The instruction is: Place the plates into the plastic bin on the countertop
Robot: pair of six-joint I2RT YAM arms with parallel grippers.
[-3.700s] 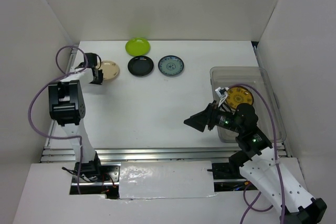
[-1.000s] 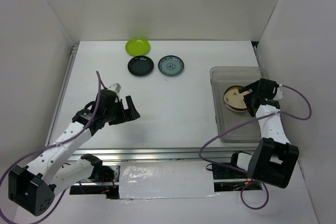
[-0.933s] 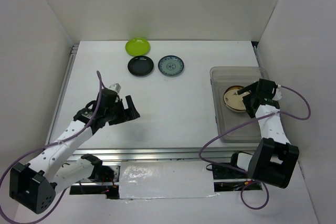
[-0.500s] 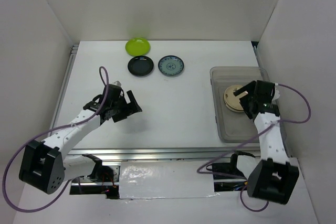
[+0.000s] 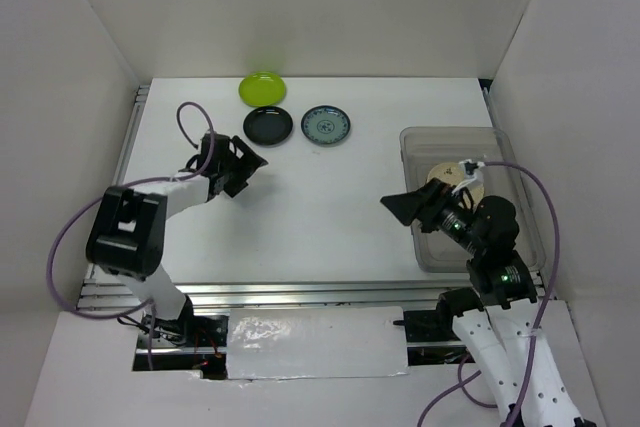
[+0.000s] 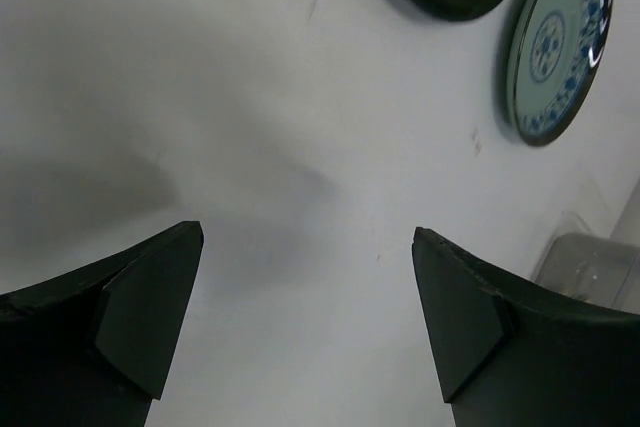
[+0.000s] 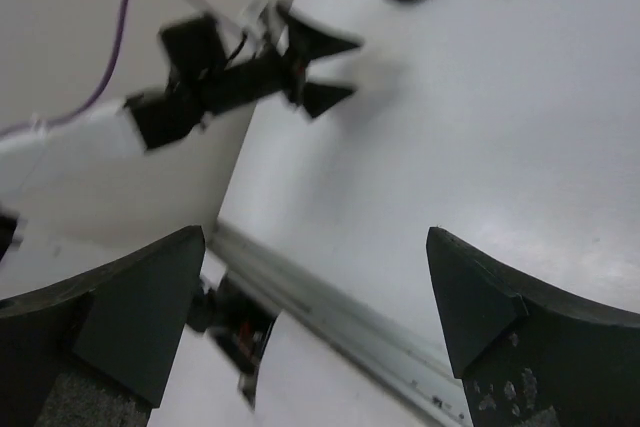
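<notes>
Step in hand: likely fetching the next plate, with three left to move.
Left gripper (image 5: 243, 169): jaws apart and empty, low over the counter (image 5: 330, 217), aimed at the black plate (image 5: 268, 125) and just short of it.
Right gripper (image 5: 398, 209): jaws apart, holding nothing, beside the left wall of the plastic bin (image 5: 512, 162).
Plates outside: lime green plate (image 5: 262, 88), black plate and blue patterned plate (image 5: 326, 125), close together at the far side.
Plates inside: a cream plate (image 5: 441, 174) shows, partly hidden by the right arm; how many lie under it, I cannot tell.
Next move: probably bring the left gripper over the black plate's left rim, one finger beneath the lip, then close.
</notes>
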